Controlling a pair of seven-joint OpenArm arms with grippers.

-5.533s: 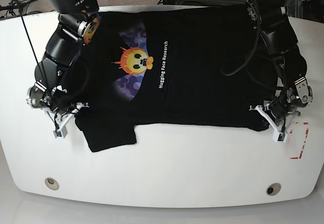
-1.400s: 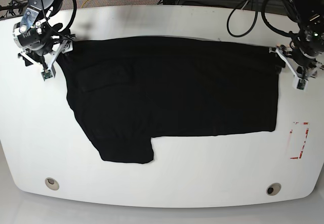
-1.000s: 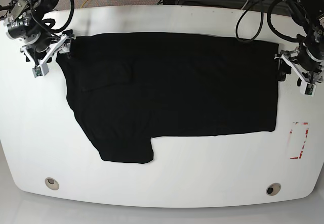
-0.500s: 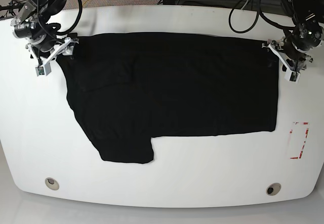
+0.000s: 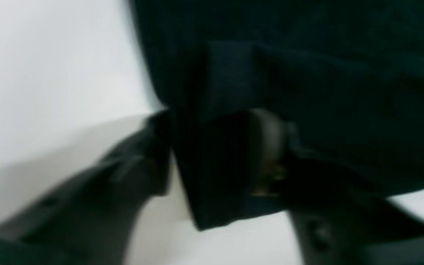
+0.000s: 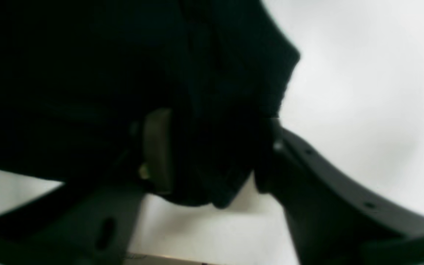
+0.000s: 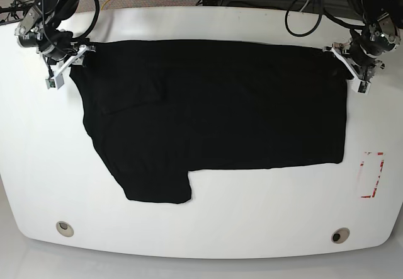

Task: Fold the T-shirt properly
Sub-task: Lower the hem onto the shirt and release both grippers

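I have the left gripper (image 7: 350,66) and right gripper (image 7: 68,65) each closing on a far corner of the T-shirt (image 7: 214,112), lying flat on the table (image 7: 264,210).

— What are you working on?
— A white table (image 7: 208,219) with rounded corners. Your black T-shirt (image 7: 214,112) lies spread flat across its far half, one sleeve pointing toward the near edge.
— Anything else on it?
— Red tape marks (image 7: 371,175) near the right edge, and two round holes (image 7: 63,228) near the front corners.
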